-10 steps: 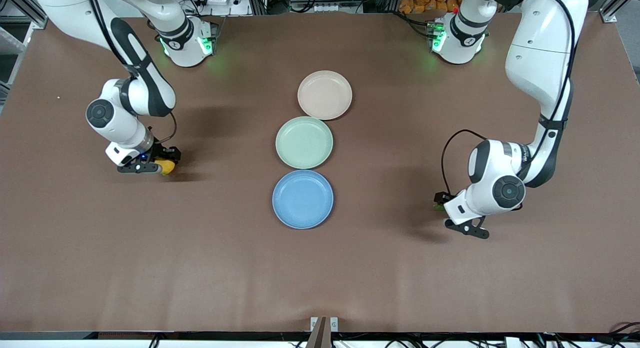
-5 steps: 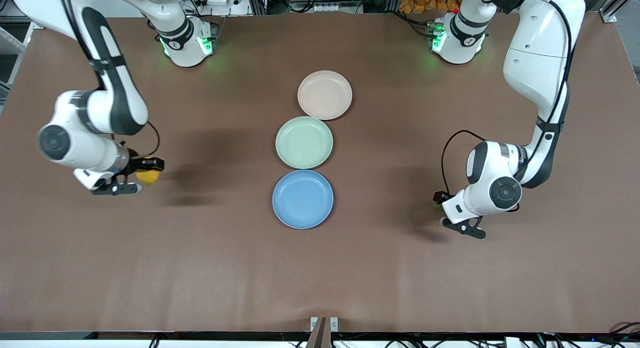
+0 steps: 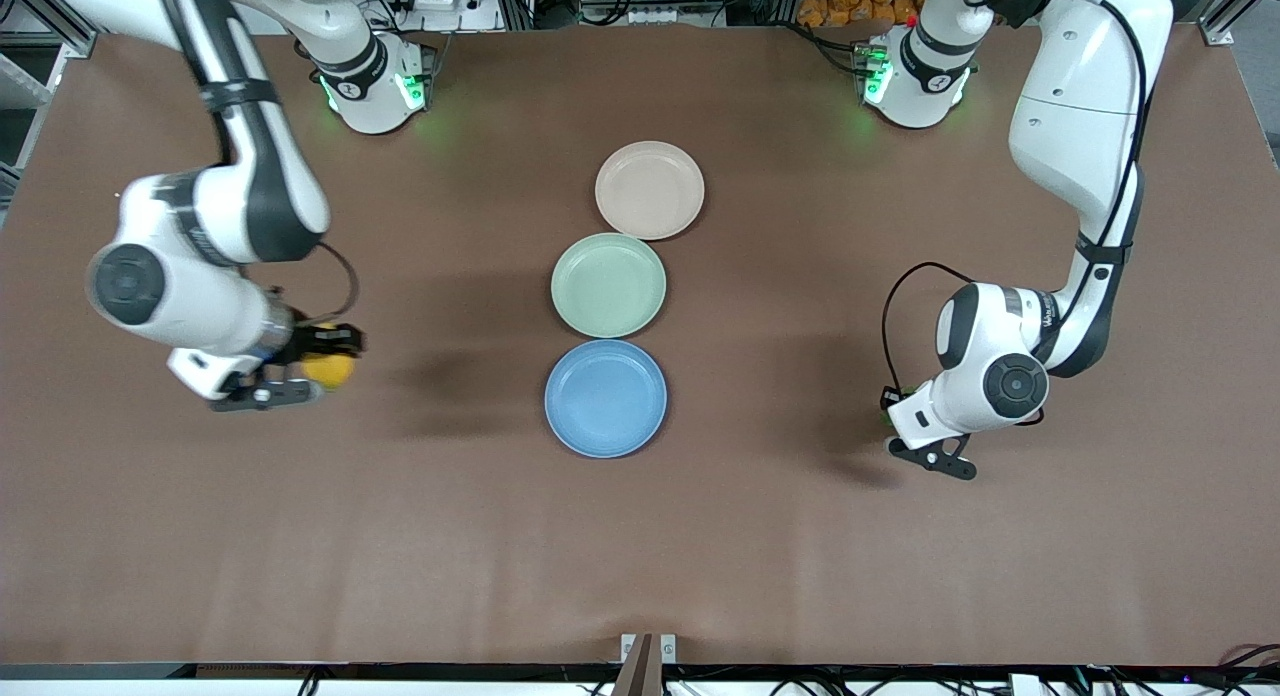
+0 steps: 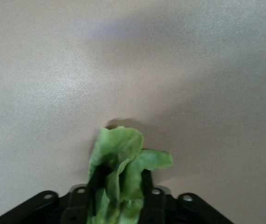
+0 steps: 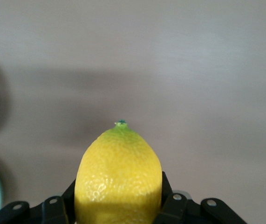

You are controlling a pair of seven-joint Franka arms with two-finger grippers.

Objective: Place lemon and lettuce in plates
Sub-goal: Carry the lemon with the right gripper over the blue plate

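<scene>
Brown matting covers the table (image 3: 640,536), on which 3 plates are laid in a row down the middle. The beige-pink plate (image 3: 650,190) is set farthest from the front camera, the pale green plate (image 3: 608,284) is placed between the other 2, and the blue plate (image 3: 605,398) lies nearest that camera. All 3 are seen bare.

The right gripper (image 3: 318,372) is held above the table toward the right arm's end, well apart from the blue plate, and its fingers are clamped on the lemon (image 5: 119,179), whose green-tipped end points out from the jaws.

The left gripper (image 3: 893,412) is held low at the left arm's end, and the lettuce (image 4: 119,168) is pinched between its 2 fingers (image 4: 152,205), the ragged leaf standing out over the matting.
</scene>
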